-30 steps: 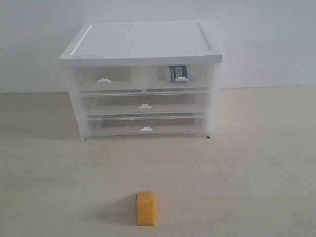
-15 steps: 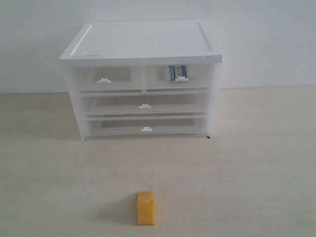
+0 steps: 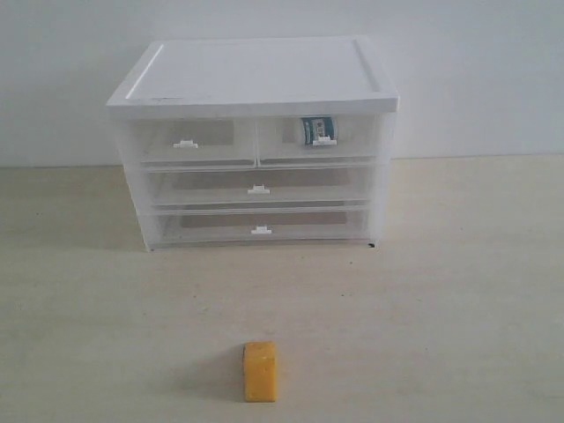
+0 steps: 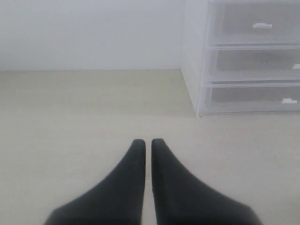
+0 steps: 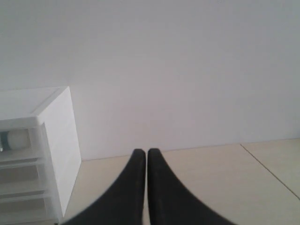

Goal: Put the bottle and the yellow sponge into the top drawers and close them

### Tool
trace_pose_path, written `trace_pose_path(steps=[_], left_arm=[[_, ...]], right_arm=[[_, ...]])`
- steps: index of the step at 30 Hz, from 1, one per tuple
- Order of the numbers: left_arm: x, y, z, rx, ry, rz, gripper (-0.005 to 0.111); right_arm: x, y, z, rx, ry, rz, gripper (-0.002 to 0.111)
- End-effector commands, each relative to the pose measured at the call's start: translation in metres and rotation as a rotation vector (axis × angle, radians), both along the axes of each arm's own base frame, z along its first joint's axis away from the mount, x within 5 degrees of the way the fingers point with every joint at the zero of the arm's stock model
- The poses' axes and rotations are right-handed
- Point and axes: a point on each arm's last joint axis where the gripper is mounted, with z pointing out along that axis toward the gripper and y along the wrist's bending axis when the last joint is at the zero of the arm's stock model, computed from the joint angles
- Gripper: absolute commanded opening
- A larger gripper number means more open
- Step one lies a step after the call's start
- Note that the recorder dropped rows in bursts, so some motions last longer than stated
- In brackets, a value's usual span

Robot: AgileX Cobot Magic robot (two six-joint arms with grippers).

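Note:
The yellow sponge (image 3: 260, 371) stands on the table near the front edge, in the middle of the exterior view. The bottle (image 3: 315, 129) lies inside the right top drawer (image 3: 319, 139), seen through its clear front; its white cap (image 5: 16, 139) also shows in the right wrist view. The left top drawer (image 3: 187, 143) holds nothing I can see. Both top drawers are pushed in. Neither arm appears in the exterior view. My left gripper (image 4: 146, 141) is shut over bare table, left of the cabinet. My right gripper (image 5: 142, 152) is shut and holds nothing, to the cabinet's right.
The white-topped cabinet (image 3: 256, 75) stands at the back against a pale wall. Its two full-width lower drawers (image 3: 257, 189) are pushed in. A seam in the tabletop (image 5: 269, 168) runs on the right side.

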Motion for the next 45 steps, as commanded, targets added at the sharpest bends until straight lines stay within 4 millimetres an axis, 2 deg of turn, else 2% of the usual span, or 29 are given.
trace_pose_path(steps=[1,7,12,17,25,32,36,45], left_arm=[[0.000,0.000,-0.001,-0.002,-0.004,0.004,0.004],[0.000,0.000,-0.001,-0.002,-0.004,0.004,0.004],[0.000,0.000,0.000,-0.002,-0.006,0.004,0.004],[0.000,0.000,0.000,-0.002,-0.006,0.004,0.004],[0.000,0.000,-0.001,-0.002,-0.002,0.004,0.004],[0.000,0.000,-0.001,-0.002,-0.002,0.004,0.004],[0.000,0.000,-0.001,-0.002,-0.002,0.004,0.004],[0.000,0.000,0.000,-0.002,-0.006,0.004,0.004]], right_arm=[[0.000,0.000,-0.003,0.008,0.010,0.002,0.000],[0.000,0.000,-0.003,0.001,0.020,0.001,0.000],[0.000,0.000,-0.006,-0.074,0.051,-0.005,0.000],[0.000,0.000,-0.014,-0.111,0.143,-0.004,0.000],[-0.005,0.000,-0.042,-0.103,0.159,-0.002,0.000],[0.000,0.001,-0.075,-0.066,0.252,0.010,0.000],[-0.002,0.001,-0.081,-0.063,0.321,0.013,0.000],[-0.002,0.001,-0.081,-0.051,0.321,0.015,0.000]])
